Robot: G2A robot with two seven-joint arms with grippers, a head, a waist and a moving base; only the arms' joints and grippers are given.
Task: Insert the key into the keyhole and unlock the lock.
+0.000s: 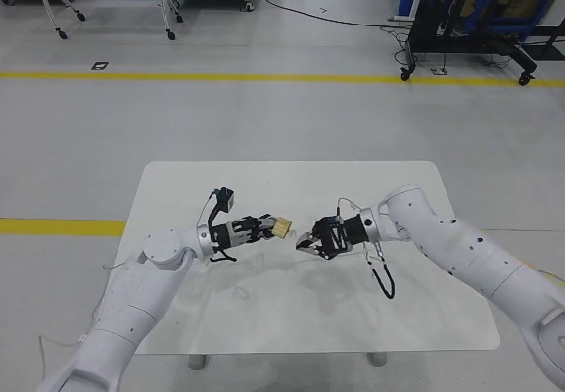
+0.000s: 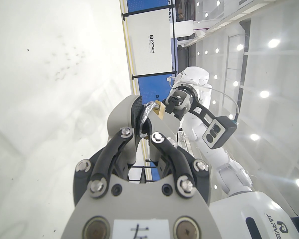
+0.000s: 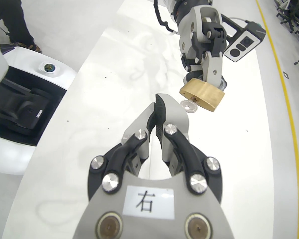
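My left gripper [image 1: 265, 227] is shut on the steel shackle [image 2: 145, 115] of a brass padlock [image 3: 203, 94] and holds it above the middle of the white table [image 1: 292, 314]. A silver key [image 3: 188, 106] sticks out of the keyhole in the padlock's underside, its round head hanging free. My right gripper [image 3: 159, 105] sits just short of the key, its ribbed pads pressed together with nothing between them. The key head lies beside one fingertip, apart from the pads. In the top view the right gripper [image 1: 306, 242] faces the padlock [image 1: 281, 226] from the other side.
A black cable loop [image 1: 384, 277] hangs from the right wrist over the table. The tabletop [image 3: 94, 105] below both grippers is bare. Yellow floor lines [image 1: 47, 226] run past the table's sides.
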